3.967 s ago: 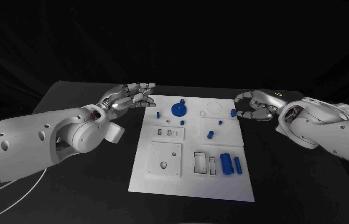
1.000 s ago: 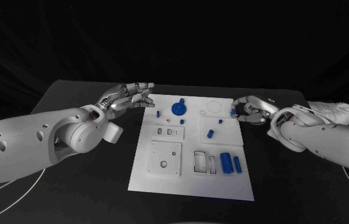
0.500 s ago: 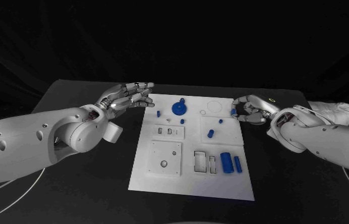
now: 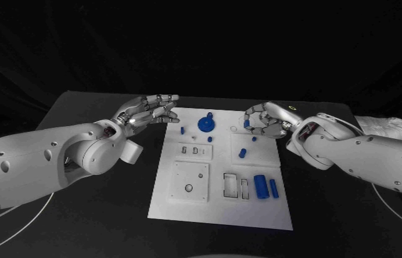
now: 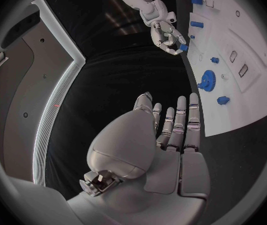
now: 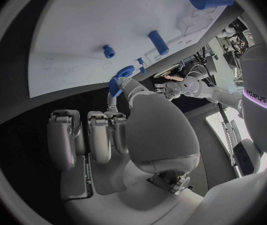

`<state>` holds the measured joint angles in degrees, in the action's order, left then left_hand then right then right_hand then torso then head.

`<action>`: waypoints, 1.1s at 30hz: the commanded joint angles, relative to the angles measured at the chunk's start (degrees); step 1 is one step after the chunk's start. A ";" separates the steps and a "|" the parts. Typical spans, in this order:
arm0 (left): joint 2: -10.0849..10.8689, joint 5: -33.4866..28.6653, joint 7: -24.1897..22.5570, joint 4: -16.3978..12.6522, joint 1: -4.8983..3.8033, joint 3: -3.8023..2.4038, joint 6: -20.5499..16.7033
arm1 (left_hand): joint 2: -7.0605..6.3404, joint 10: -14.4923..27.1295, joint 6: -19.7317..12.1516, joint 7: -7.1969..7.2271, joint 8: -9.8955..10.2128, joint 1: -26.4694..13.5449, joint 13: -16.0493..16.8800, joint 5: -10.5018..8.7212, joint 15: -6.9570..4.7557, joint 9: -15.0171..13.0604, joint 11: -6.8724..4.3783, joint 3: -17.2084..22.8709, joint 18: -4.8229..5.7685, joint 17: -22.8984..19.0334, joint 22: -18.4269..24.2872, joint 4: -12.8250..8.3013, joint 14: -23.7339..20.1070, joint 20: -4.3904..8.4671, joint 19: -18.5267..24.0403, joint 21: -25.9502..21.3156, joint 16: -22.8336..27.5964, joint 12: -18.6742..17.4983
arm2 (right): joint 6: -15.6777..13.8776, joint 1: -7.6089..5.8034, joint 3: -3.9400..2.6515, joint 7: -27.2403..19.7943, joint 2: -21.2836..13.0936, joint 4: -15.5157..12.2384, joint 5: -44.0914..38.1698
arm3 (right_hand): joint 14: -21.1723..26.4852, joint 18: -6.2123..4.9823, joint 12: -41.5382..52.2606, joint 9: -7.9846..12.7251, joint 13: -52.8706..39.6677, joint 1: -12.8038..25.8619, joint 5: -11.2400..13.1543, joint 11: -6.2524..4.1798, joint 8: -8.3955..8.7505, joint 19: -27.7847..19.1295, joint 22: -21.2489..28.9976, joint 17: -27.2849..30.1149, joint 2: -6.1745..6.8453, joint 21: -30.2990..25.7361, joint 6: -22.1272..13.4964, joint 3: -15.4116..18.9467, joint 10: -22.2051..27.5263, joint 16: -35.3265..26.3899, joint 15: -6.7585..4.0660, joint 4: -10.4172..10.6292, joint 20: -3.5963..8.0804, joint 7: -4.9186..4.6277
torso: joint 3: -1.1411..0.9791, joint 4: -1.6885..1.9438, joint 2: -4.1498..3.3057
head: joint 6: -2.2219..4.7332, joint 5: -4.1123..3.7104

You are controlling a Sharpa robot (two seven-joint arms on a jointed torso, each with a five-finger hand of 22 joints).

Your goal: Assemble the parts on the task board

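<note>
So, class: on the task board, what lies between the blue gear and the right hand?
In the head view, between the blue gear and the right hand lies only bare white task board with a faint circular outline.

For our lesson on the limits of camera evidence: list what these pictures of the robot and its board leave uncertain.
- Head view: the right robot hand covers the small blue part it pinches; its shape is unclear.
- Head view: the task board recesses are too small to tell their depth.
- Right wrist view: the thumb hides an edge of that part.
- Left robot hand: holds nothing.
</note>
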<state>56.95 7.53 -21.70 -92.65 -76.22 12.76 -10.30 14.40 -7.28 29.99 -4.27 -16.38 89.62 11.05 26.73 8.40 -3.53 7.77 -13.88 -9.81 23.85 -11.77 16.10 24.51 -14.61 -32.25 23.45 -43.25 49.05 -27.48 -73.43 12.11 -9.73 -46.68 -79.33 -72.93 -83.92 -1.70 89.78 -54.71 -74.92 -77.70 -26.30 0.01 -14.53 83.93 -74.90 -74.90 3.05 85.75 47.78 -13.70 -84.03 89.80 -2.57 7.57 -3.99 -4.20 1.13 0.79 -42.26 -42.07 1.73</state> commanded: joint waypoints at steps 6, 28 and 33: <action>-0.32 0.19 -0.06 0.03 0.00 -0.04 1.11 | 0.00 -0.21 -0.07 0.13 0.06 0.77 -0.10 0.36 0.38 -0.02 0.31 0.49 -0.31 -0.09 0.05 0.00 0.14 -0.29 0.11 -0.26 0.08 0.13 | 5.66 -0.17 -0.11 4.10 4.77 -1.15 -1.51 | -6.08 0.19 0.22 0.25 -15.08 -0.15 0.07 0.06 0.85 1.45 -13.11 -15.10 0.09 -0.84 -0.25 -0.40 -5.97 0.20 0.02 -0.23 0.10 -0.58 | 0.02 0.00 -0.02 | -0.57 0.34; -0.75 0.19 -0.04 0.20 0.00 -0.04 1.16 | -0.01 -0.22 -0.05 0.18 0.05 0.85 -0.12 0.39 0.37 -0.02 0.31 0.54 -0.32 -0.11 0.05 -0.03 0.12 -0.29 0.12 -0.27 0.09 0.12 | 12.18 -0.15 -0.29 9.35 13.42 -0.78 -5.60 | -6.08 -0.12 0.22 0.91 -15.08 -0.48 0.35 0.52 1.90 0.49 -12.67 -15.10 0.26 -1.93 0.53 -0.93 -5.97 0.20 0.40 -0.91 -0.20 -1.05 | 0.00 -0.08 -0.02 | -1.38 1.04; -0.85 0.19 -0.05 0.25 0.00 -0.04 1.16 | -0.01 -0.22 -0.05 0.18 0.05 0.85 -0.12 0.39 0.37 -0.02 0.31 0.54 -0.32 -0.11 0.05 -0.03 0.12 -0.29 0.12 -0.27 0.09 0.12 | 13.49 -0.15 -0.29 9.75 13.81 -0.61 -5.87 | -6.08 -0.15 0.22 1.02 -15.08 -0.57 0.29 0.57 2.07 0.39 -12.63 -15.10 0.29 -2.05 0.61 -1.03 -5.97 0.20 0.45 -1.05 -0.25 -1.09 | 0.01 -0.06 0.00 | -1.50 0.98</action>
<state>56.25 7.53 -21.39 -92.32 -76.21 12.76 -10.15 14.40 -7.28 29.99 -4.27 -16.38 90.08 11.01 26.73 8.40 -3.53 7.77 -13.56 -9.82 23.81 -11.77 16.11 24.51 -14.62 -32.25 23.45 -43.25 49.05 -16.80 -73.58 11.83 -1.16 -32.96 -79.99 -77.47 -83.92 -1.70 89.78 -53.72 -74.91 -77.92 -26.07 0.13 -12.81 83.93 -74.93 -74.93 3.28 83.98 47.99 -14.57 -83.91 89.80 -2.57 6.69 -3.99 -5.23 1.14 0.72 -42.29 -43.51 2.75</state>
